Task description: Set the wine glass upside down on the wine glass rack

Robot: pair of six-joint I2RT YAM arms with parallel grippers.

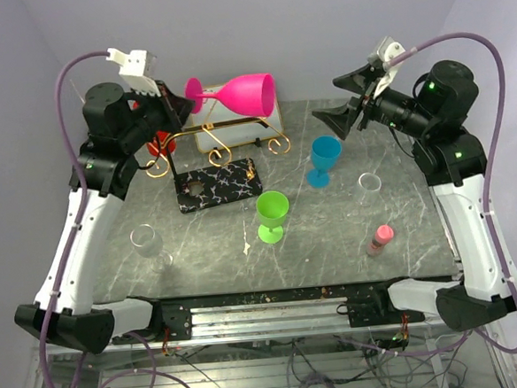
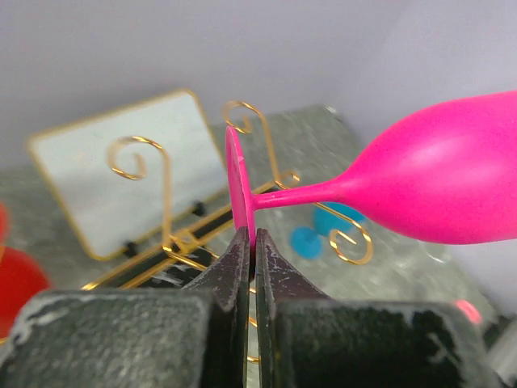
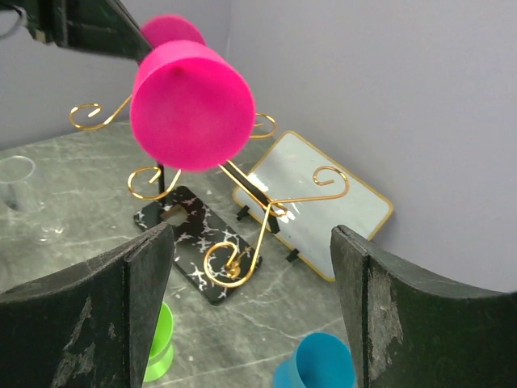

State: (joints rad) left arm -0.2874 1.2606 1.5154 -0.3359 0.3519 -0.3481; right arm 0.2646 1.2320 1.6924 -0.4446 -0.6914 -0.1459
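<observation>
A pink wine glass (image 1: 243,95) hangs level in the air over the wine glass rack (image 1: 214,130), its mouth turned right. My left gripper (image 1: 185,101) is shut on the glass's round foot; in the left wrist view the jaws (image 2: 251,234) pinch the foot's rim, with the stem and bowl (image 2: 436,186) running off to the right. The rack is gold wire with curled ends (image 3: 230,259) on a black marbled slab (image 1: 218,185). My right gripper (image 1: 325,99) stands open to the right of the bowl, apart from it. Its wrist view looks at the glass's mouth (image 3: 190,105) between wide fingers (image 3: 252,230).
A gold-rimmed white tray (image 3: 323,202) leans behind the rack. On the table stand a blue glass (image 1: 324,158), a green glass (image 1: 271,215), a clear glass (image 1: 145,242) at the left, a small clear cup (image 1: 369,183) and a pink bottle (image 1: 380,239). A red object (image 1: 160,148) sits behind the left arm.
</observation>
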